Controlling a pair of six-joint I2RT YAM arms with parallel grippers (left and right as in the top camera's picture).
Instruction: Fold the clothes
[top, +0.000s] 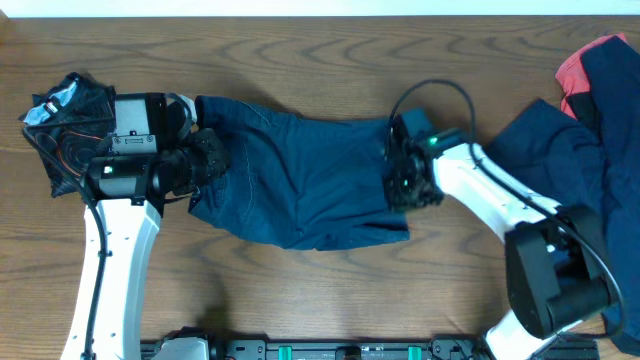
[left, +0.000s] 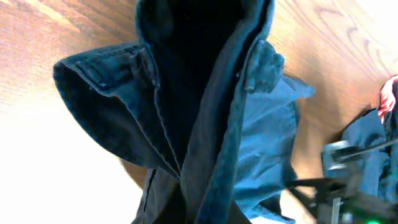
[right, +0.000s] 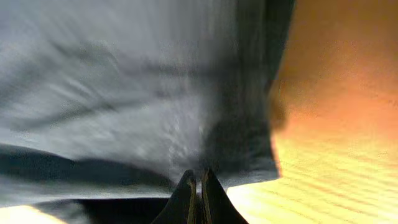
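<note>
Wood bench (top: 300, 310), plain, shot from above.

Left gripper (top: 205, 158) sits at the left end of the shorts (top: 300, 185). Its fingers are buried in cloth in the left wrist view, and the folds bunch and converge on it, so I read it as clamped on the shorts. Right gripper (right: 194, 194) has its tips pressed together at the right end of the shorts. That view is blurred, so you can't tell whether any hem is actually pinched between them.

The shorts lie stretched across the middle of the bench, left to right, flat at the right and held up well off the bench at the left end. A black printed piece (top: 60, 125) sits at the left edge, just beside the left arm. A navy pile (top: 560, 150) with a red piece (top: 580, 65) on it sits at the far right corner, apart from the shorts.

Risks from here:
- If the right pinch is empty or only catches the hem, that end drops as soon as you lift, and the fold goes one-sided.
- The left grab is a wad, not an edge. Carry it over like that and you fold in the creases.
- Pull the two ends apart and the weaker grip slips.
- Swing the left end wide and the arm may drag the black printed piece along.
</note>
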